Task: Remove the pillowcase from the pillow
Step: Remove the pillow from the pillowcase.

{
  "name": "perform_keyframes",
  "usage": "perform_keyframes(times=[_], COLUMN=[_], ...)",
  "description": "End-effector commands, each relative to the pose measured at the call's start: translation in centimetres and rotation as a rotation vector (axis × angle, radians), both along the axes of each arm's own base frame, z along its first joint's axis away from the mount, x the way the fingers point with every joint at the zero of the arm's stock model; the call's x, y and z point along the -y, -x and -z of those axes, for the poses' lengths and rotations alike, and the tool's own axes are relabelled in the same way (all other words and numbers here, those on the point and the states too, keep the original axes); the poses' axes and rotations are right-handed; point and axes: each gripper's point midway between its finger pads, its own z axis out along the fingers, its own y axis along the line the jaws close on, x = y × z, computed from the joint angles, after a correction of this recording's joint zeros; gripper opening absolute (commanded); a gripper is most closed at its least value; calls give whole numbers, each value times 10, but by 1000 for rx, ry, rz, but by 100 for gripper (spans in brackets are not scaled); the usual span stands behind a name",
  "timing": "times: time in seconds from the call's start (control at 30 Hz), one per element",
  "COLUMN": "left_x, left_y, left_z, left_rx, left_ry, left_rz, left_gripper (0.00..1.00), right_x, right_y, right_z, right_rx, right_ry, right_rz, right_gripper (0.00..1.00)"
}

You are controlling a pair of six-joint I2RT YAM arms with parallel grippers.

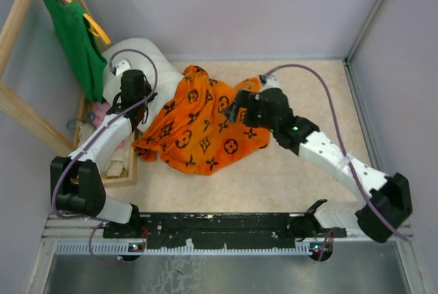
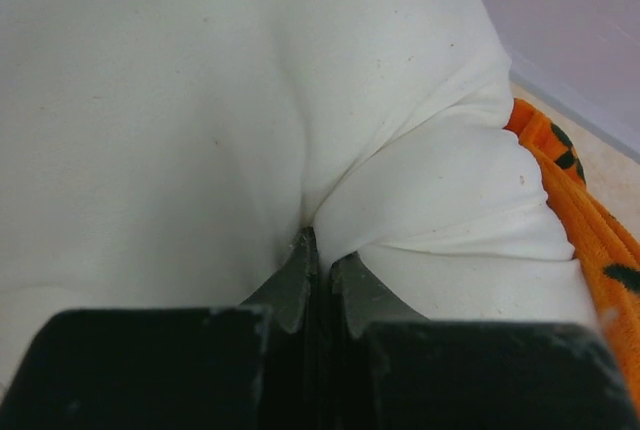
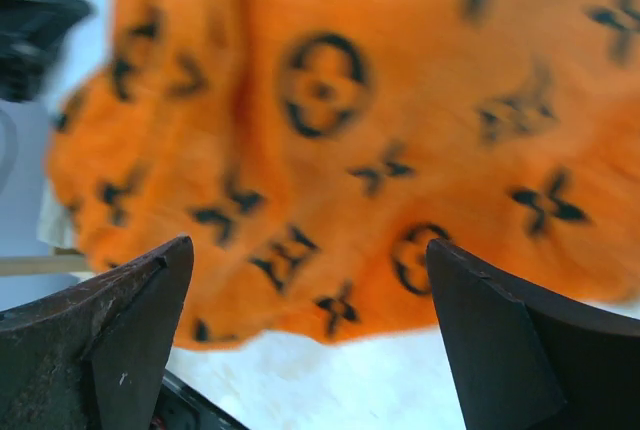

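Note:
The orange pillowcase (image 1: 202, 124) with black motifs lies bunched on the table centre, still around the lower part of the white pillow (image 1: 144, 58), whose bare end sticks out at the back left. My left gripper (image 1: 134, 90) is shut on a pinch of the pillow's white fabric (image 2: 330, 230); an orange edge (image 2: 590, 230) shows at the right of the left wrist view. My right gripper (image 1: 238, 111) is open, hovering at the pillowcase's right side; the right wrist view shows orange cloth (image 3: 340, 130) between and beyond the spread fingers (image 3: 140, 320).
A green tank top (image 1: 76, 41) hangs on a yellow hanger from a wooden frame (image 1: 20, 113) at the left. A pink cloth (image 1: 101, 113) lies in a wooden tray (image 1: 126, 178) under the left arm. Grey walls enclose the table; a black rail (image 1: 219, 229) runs along the near edge.

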Motion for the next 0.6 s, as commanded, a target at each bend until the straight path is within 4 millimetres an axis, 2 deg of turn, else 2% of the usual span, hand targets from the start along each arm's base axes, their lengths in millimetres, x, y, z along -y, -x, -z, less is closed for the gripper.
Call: perform_keyframes(times=[0.0, 0.1, 0.17, 0.23, 0.27, 0.33, 0.37, 0.4, 0.43, 0.47, 0.5, 0.57], left_x=[-31, -31, -32, -33, -33, -36, -38, -39, -40, -41, -42, -46], left_y=[13, 16, 18, 19, 19, 19, 19, 19, 19, 19, 18, 19], left_z=[10, 11, 12, 12, 11, 10, 10, 8, 8, 8, 7, 5], left_rx=[-23, -23, -24, -24, -24, -23, -23, -20, -19, -19, -19, -14], left_ry=[-34, -38, -42, -45, -47, -60, -65, -69, -73, -75, -76, -77], left_rz=[-126, -130, -133, -137, -137, -145, -149, -151, -155, -158, -162, -173], left_gripper=[0, 0, 0, 0, 0, 0, 0, 0, 0, 0, 0, 0], right_x=[-85, -136, -160, -169, -167, -151, -137, -120, -101, -79, -55, -2], right_y=[-23, -31, -41, -43, -42, -33, -26, -20, -12, -5, 2, 8], right_z=[-43, -36, -20, 5, 17, 36, 46, 46, 51, 60, 61, 80], right_rx=[100, 70, 27, -23, -49, -75, -77, -65, -64, -76, -75, -121], right_ry=[-36, -13, 8, 47, 68, 103, 122, 130, 144, 168, 168, 171], right_rz=[-51, -104, -123, -135, -136, -120, -101, -75, -51, -23, 5, 82], right_gripper=[99, 99, 98, 87, 77, 48, 29, 11, 0, 0, 0, 0])
